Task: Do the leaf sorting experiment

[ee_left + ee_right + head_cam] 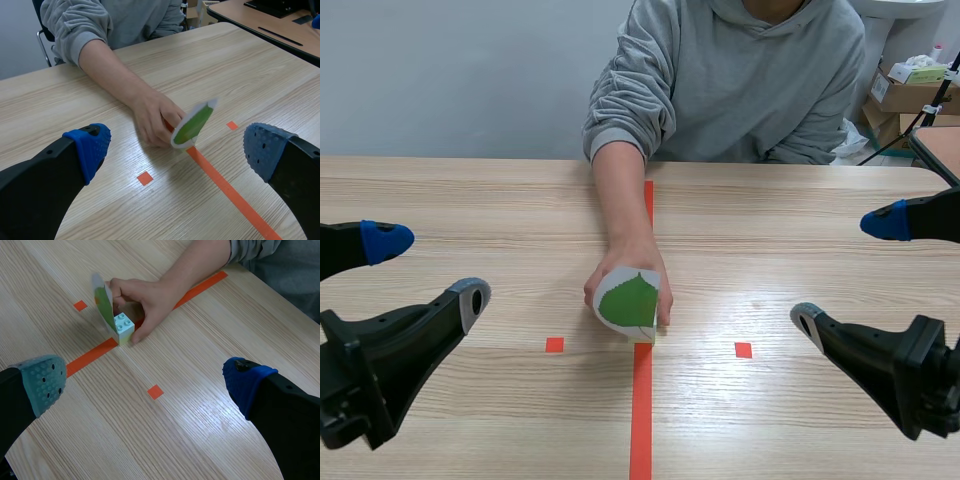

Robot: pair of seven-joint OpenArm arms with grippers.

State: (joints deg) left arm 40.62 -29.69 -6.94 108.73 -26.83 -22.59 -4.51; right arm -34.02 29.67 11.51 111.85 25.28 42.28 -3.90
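The left hand (428, 268) is wide open and holds nothing, hovering low over the near left of the worktop (470, 200). The right hand (847, 271) is just as wide open and empty, over the near right. Both are well apart from the middle of the worktop.

A person (740, 80) in a grey hoodie sits across the worktop, one bare forearm reaching along the red tape line (641, 410). Boxes (910, 95) stand behind, at the far right.

The person's hand (638, 258) grips a white card (628, 302) printed with a green leaf. The card stands nearly upright on the tape line, between the two small red squares, its leaf side facing the robot. In the right wrist view a pale studded block (123, 326) sits right against the card's back, under the person's fingers.
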